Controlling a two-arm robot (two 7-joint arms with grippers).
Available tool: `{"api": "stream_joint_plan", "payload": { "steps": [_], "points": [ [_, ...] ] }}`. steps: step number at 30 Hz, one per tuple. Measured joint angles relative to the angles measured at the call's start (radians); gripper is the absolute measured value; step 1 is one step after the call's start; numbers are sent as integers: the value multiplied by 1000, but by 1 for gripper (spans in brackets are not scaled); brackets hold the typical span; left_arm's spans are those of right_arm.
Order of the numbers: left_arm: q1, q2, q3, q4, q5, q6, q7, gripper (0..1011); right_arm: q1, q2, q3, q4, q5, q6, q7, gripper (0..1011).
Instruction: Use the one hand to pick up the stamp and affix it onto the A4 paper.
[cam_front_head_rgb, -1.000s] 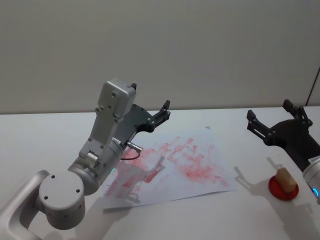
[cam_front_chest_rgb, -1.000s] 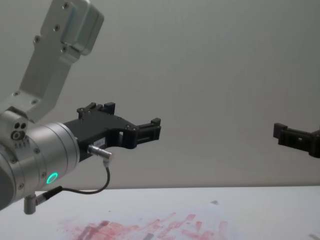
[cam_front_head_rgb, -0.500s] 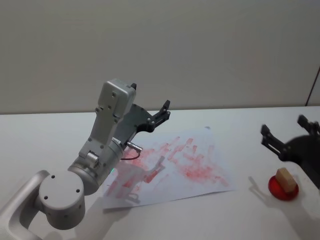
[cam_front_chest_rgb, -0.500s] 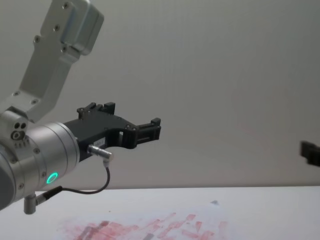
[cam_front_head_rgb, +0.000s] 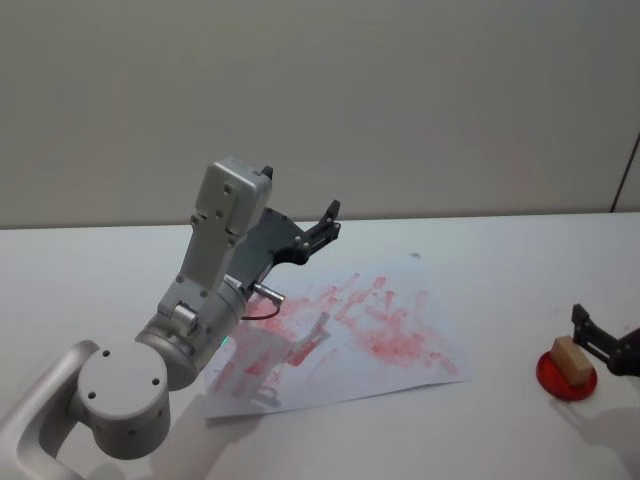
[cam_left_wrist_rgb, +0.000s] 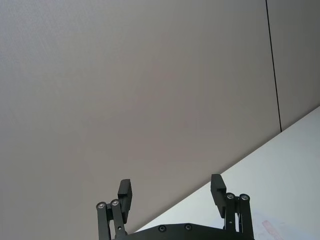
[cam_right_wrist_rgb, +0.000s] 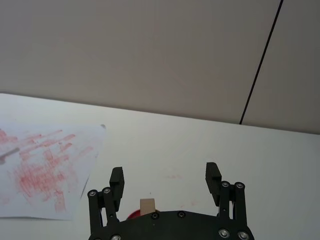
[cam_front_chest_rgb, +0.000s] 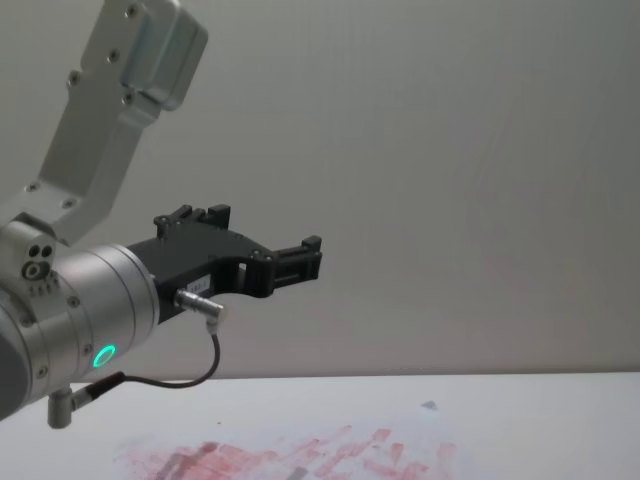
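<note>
The left gripper (cam_front_head_rgb: 325, 226) is hanging raised on its silver wrist with the green light ring. In the left wrist view we are seeing its jaws spread wide, with nothing between them.

The A4 paper (cam_front_head_rgb: 345, 335) is lying flat on the white table (cam_front_head_rgb: 480, 255), below and just ahead of the left gripper and well apart to the left of the right gripper. We are reading red-pink prints across most of the sheet. The left arm is covering its far left corner.

The stamp (cam_front_head_rgb: 568, 359) is resting on a round red pad (cam_front_head_rgb: 556, 381), just to the left of the right gripper's fingers. In the head view its long axis is running from far left to near right, with one short end pointing toward the paper. In the right wrist view only its top is showing above the gripper body, between the lines of the two fingers and closer to one of them. We cannot tell there which way it is facing.

The right gripper (cam_right_wrist_rgb: 166, 181) is hovering low beside the pad. Its jaws are standing wide open and are holding nothing. In the head view the picture's edge is cutting it off, leaving one finger (cam_front_head_rgb: 581, 322) and part of the body in sight.
</note>
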Motion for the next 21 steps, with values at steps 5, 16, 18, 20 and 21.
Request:
{"api": "stream_joint_plan", "payload": {
  "steps": [5,16,18,20,21],
  "points": [
    [0,0,0,0,0,0,0,1001,-1,5,2,3,0,24,12,1001],
    [0,0,0,0,0,0,0,1001,30,-13,-11,50,-20,92,62,1001],
    [0,0,0,0,0,0,0,1001,34,-16,-13,59,-25,104,66,1001],
    [0,0,0,0,0,0,0,1001,37,-19,-15,65,-29,112,69,1001],
    [0,0,0,0,0,0,0,1001,39,-21,-16,69,-30,115,70,1001]
  ]
}}
